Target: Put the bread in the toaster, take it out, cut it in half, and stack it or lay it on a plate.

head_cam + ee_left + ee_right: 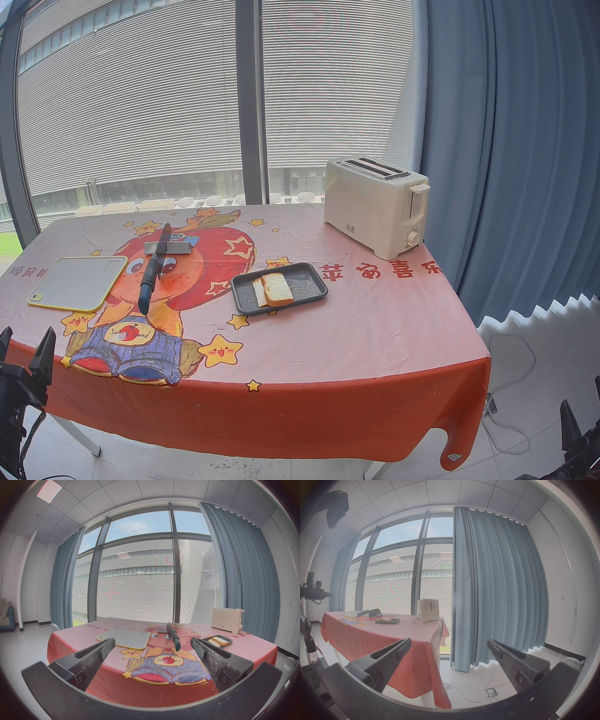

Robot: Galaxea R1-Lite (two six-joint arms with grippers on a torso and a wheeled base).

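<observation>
Two bread slices [272, 290] lie partly overlapping on a dark rectangular plate [311, 279] near the table's middle. A cream toaster [375, 205] stands at the far right of the table, its slots empty. A blue-handled knife [152, 269] rests on a small grey block, to the right of a cutting board [78, 282] at the left. My left gripper [152, 647] hangs open before the table's near left edge, holding nothing. My right gripper [448, 647] is open too, low and off the table's right side. The left wrist view also has the bread [219, 641] and toaster [227, 619].
An orange cartoon tablecloth [350, 350] covers the table and drapes over its front edge. Blue curtains [512, 150] hang at the right, with cables and a floor socket [490, 692] below. Windows run behind the table.
</observation>
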